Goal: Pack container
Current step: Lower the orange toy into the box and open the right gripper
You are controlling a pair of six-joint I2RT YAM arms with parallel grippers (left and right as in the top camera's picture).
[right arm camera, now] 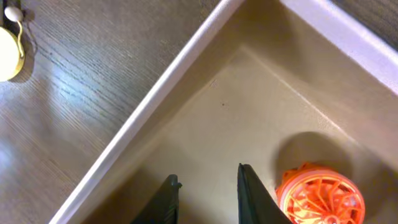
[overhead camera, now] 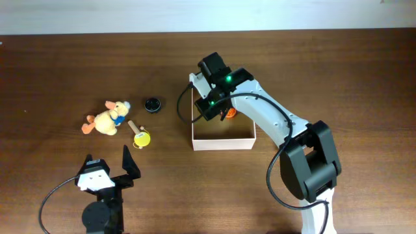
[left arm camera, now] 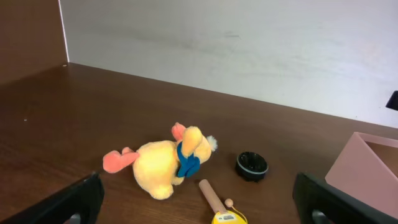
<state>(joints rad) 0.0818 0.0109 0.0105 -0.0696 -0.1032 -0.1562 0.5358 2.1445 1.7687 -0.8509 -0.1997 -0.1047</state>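
The container (overhead camera: 223, 143) is a square shallow box with white walls and a tan inside, at the table's middle. An orange wheel-shaped toy (overhead camera: 229, 115) lies inside it near the back. My right gripper (overhead camera: 216, 107) hangs over the box's back left part. In the right wrist view its fingers (right arm camera: 208, 183) are open and empty above the box floor, with the orange toy (right arm camera: 320, 196) just to their right. My left gripper (overhead camera: 109, 162) is open and empty at the front left, facing a yellow plush duck (left arm camera: 163, 167).
On the table left of the container lie the plush duck (overhead camera: 104, 119), a small black round cap (overhead camera: 151, 104) and a yellow toy with a wooden handle (overhead camera: 140, 136). The box wall (right arm camera: 155, 99) runs diagonally left of the right fingers.
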